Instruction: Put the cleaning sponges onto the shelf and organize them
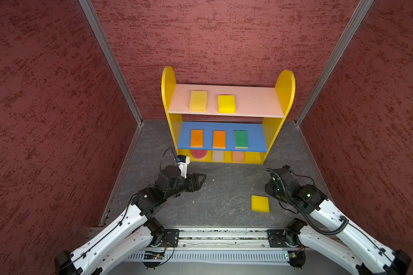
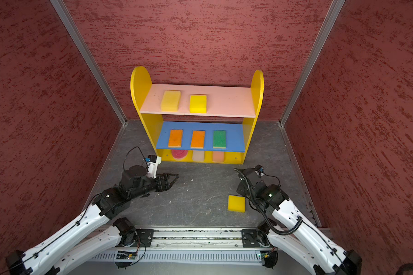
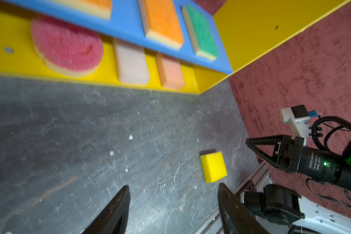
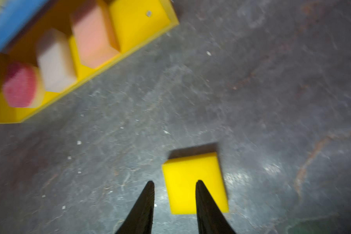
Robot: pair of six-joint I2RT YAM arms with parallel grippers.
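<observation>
The shelf [image 1: 168,83] [image 2: 138,83] stands at the back wall. Two yellow sponges [image 1: 198,100] lie on its pink board. Two orange ones [image 1: 197,138] and a green-topped one [image 1: 240,139] lie on the blue board. A round red-pink one [image 3: 67,46], an off-white one [image 3: 132,62] and a peach one [image 3: 170,71] rest on the base. One yellow sponge [image 1: 260,203] [image 2: 236,203] [image 4: 190,166] lies flat on the floor. My right gripper [image 4: 174,181] hovers over its near edge, open and empty. My left gripper [image 1: 200,178] [image 3: 174,185] is open over bare floor, in front of the shelf's left part.
Textured red walls with metal corner posts [image 1: 110,59] close in the grey stone floor [image 1: 224,190] on three sides. A metal rail [image 1: 222,238] runs along the front edge between the arm bases. Small white crumbs [image 3: 130,137] dot the floor.
</observation>
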